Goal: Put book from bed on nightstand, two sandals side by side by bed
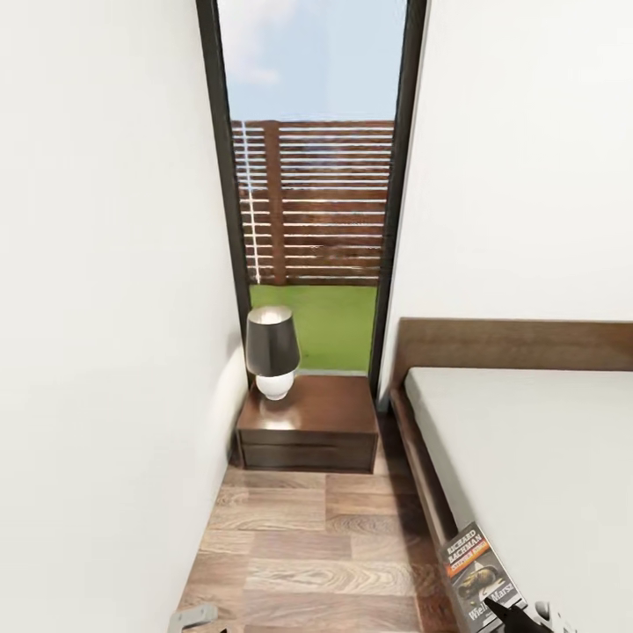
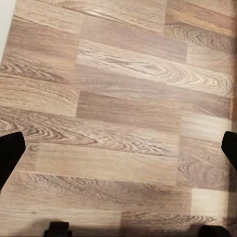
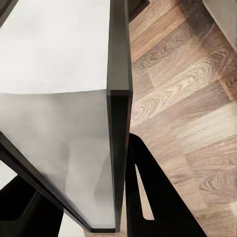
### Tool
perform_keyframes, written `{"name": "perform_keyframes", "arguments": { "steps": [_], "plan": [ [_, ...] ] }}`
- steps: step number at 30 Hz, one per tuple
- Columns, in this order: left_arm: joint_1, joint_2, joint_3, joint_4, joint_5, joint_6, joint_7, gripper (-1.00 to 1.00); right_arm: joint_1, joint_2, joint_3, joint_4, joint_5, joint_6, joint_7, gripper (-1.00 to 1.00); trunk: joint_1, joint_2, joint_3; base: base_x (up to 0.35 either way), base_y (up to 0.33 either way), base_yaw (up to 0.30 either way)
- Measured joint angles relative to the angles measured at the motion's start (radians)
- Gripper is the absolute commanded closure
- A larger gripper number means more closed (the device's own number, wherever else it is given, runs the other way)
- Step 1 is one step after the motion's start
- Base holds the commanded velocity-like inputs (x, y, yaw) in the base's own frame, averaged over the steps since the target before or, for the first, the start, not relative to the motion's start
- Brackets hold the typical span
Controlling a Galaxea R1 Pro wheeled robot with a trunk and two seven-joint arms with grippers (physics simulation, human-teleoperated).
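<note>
The book (image 1: pixel 476 571), dark grey with an orange band and white lettering, hangs tilted over the bed's near left edge. My right gripper (image 1: pixel 520 617) is shut on its lower corner. In the right wrist view the book (image 3: pixel 64 133) stands edge-on between the black fingers (image 3: pixel 158 197). The bed (image 1: pixel 536 457) has a grey mattress and a dark wooden headboard. The nightstand (image 1: pixel 321 413) stands against the window wall, left of the bed. My left gripper (image 2: pixel 118 148) is open over bare floor, with nothing between its fingertips (image 2: pixel 10 153). The sandals are out of view.
A lamp (image 1: pixel 272 350) with a dark shade takes the nightstand's left half. A white wall (image 1: pixel 105 352) runs close along the left. A narrow strip of wood floor (image 1: pixel 308 545) lies between that wall and the bed frame (image 1: pixel 422 475). A tall black-framed window (image 1: pixel 312 176) is behind the nightstand.
</note>
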Motion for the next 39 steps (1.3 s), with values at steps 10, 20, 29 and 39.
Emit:
{"name": "perform_keyframes", "arguments": {
  "steps": [10, 20, 29, 39],
  "plan": [
    [0.000, 0.000, 0.000, 0.000, 0.000, 0.000, 0.000, -1.00, 0.000, 0.001, 0.000, 0.000, 0.000, 0.000, 0.000, 1.00, 0.000, 0.000, 0.000, 0.323, 0.000, -0.072],
    [0.000, 0.000, 0.000, 0.000, 0.000, 0.000, 0.000, -1.00, 0.000, 0.001, 0.000, 0.000, 0.000, 0.000, 0.000, 1.00, 0.000, 0.000, 0.000, 0.323, 0.000, -0.004],
    [0.001, 0.000, 0.000, 0.000, 0.000, 0.000, 0.000, -1.00, 0.000, 0.001, 0.000, 0.000, 0.000, 0.001, 0.000, 1.00, 0.000, 0.000, 0.000, 0.323, 0.000, 0.000],
    [0.001, 0.000, 0.000, 0.000, 0.000, 0.000, 0.000, -1.00, 0.000, 0.001, 0.000, 0.000, 0.000, 0.000, 0.000, 1.00, 0.000, 0.000, 0.000, 0.323, 0.000, 0.000]
  ]
}}
